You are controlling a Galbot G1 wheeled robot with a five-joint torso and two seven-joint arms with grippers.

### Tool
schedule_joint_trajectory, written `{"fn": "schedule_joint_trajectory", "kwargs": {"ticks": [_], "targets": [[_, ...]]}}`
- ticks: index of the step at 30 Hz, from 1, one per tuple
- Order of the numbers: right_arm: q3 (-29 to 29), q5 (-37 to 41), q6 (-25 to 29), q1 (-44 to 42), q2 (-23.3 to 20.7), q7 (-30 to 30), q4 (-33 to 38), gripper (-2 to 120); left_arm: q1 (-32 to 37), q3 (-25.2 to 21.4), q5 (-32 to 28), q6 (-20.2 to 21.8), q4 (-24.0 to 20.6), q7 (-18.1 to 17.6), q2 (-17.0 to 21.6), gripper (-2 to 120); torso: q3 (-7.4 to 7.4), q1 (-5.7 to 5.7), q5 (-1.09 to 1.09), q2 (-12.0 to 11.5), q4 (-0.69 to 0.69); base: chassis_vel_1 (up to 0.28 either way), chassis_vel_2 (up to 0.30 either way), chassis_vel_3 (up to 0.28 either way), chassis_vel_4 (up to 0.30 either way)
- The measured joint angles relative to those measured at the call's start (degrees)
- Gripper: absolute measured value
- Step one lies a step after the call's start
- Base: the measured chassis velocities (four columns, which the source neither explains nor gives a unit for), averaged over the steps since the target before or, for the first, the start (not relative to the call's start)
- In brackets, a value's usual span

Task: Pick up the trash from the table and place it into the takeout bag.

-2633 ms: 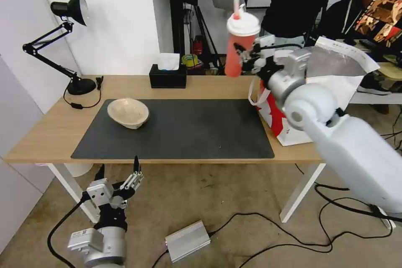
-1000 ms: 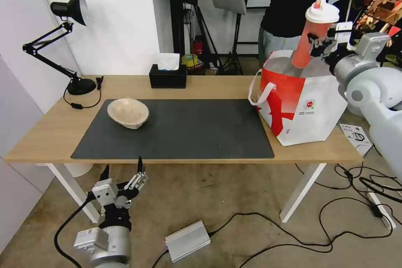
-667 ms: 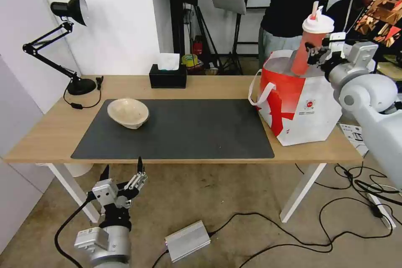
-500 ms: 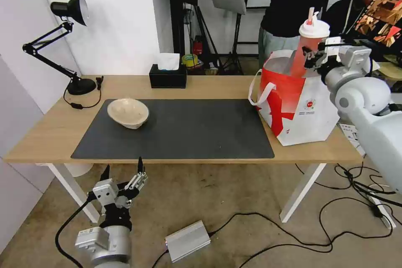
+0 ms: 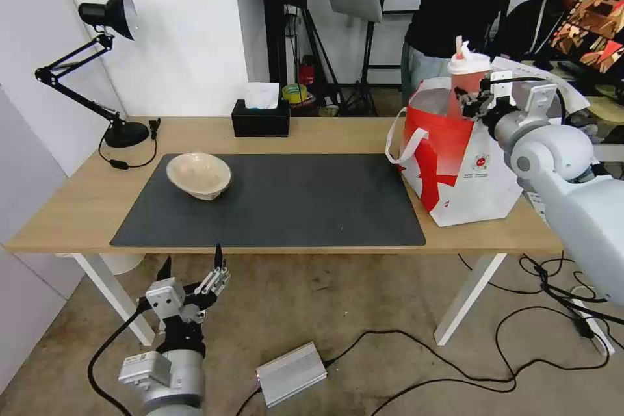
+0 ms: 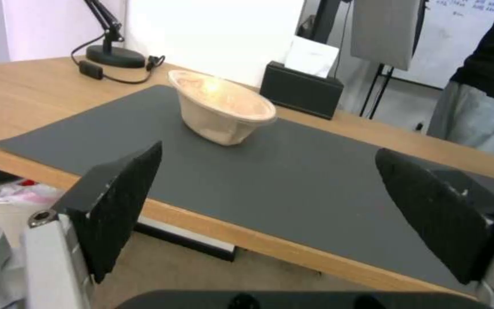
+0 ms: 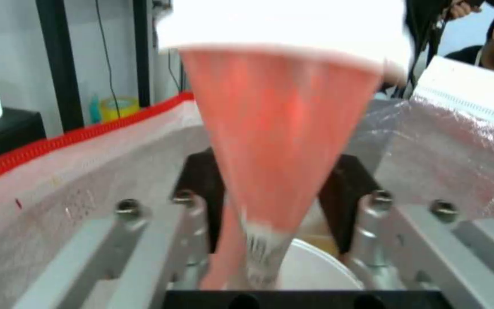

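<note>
One red drink cup (image 5: 465,81), white-lidded and upright, hangs half inside the mouth of the takeout bag (image 5: 465,162), being let go by the right gripper (image 5: 476,103); a white bowl (image 7: 310,268) lies directly beneath. Left of the bag on the worktop (image 5: 312,136), the beige bowl (image 5: 199,175) waits nearer the wide-open left gripper (image 5: 188,276).

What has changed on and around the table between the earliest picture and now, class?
The right gripper, shut on the red drink cup, carried it from above the table's back edge over to the takeout bag and lowered it into the opening. The beige bowl and the left gripper below the table edge stayed put.
</note>
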Motion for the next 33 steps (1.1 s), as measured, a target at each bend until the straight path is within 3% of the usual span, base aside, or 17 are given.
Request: {"fn": "schedule_joint_trajectory", "kwargs": {"ticks": [1,3,5,8,11,13,17,33], "targets": [[-0.10,0.02,-0.24,0.09,-0.02,0.06,0.01,43,0.00,0.00,0.00,0.00,0.02,-0.01,0.00,100,0.00,0.00,0.00,0.00,0.00,0.000,0.000,0.000,0.000],[-0.70,0.18,-2.62,0.72,-0.30,0.86,0.34,58,-0.05,0.00,-0.01,0.00,0.07,-0.03,0.00,100,0.00,0.00,0.00,0.00,0.01,0.000,0.000,0.000,0.000],[-0.73,0.19,-2.94,0.78,-0.33,0.91,0.40,60,-0.06,0.00,-0.02,0.00,0.07,-0.03,0.00,100,0.00,0.00,0.00,0.00,0.00,0.000,0.000,0.000,0.000],[-1.09,0.87,-10.88,2.42,-0.91,1.44,1.54,77,-0.28,-0.02,-0.09,0.00,0.07,-0.05,0.00,100,0.00,0.00,-0.01,0.00,0.00,0.000,0.000,0.000,0.000],[-1.51,1.27,-12.75,3.25,-1.01,1.99,1.59,84,-0.37,-0.03,-0.12,0.01,0.07,-0.06,0.00,100,0.00,0.00,0.00,0.00,0.00,0.000,0.000,0.000,0.000],[-2.29,1.64,-14.24,4.26,-1.56,2.33,1.57,94,-0.43,0.09,-0.13,0.03,0.11,-0.07,0.00,100,0.00,0.00,0.00,0.00,0.00,0.000,0.000,0.000,0.000],[-3.05,1.68,-14.29,4.85,-2.13,2.35,1.34,100,-0.54,0.13,-0.15,0.05,0.16,-0.07,0.00,100,0.00,0.00,0.00,0.00,0.00,0.000,0.000,0.000,0.000],[-7.01,1.75,-14.10,8.04,-4.89,1.68,0.82,100,-1.18,0.87,-0.12,0.12,0.77,-0.08,0.00,100,0.00,0.00,0.00,0.00,0.00,0.000,0.000,0.000,0.000]]}}
